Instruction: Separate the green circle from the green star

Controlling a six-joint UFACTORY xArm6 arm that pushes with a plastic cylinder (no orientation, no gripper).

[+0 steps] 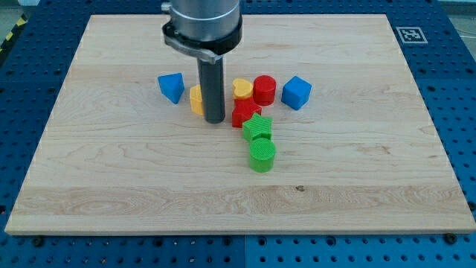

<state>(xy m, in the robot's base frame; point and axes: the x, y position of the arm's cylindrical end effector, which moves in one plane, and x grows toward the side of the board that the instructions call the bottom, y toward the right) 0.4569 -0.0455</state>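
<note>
The green star (257, 126) sits near the middle of the wooden board (111, 171). The green circle (262, 155) lies just below it toward the view's bottom, touching or nearly touching it. My tip (214, 119) is to the left of the green star, a short gap away, and up-left of the green circle. It stands beside a red block (244, 113) and in front of a yellow block (196, 97).
A yellow heart (242, 89), a red cylinder (264, 89) and a blue cube (296, 92) form a row above the star. A blue block (171, 86) lies at the left. A fiducial marker (410, 34) is just outside the board's top right corner.
</note>
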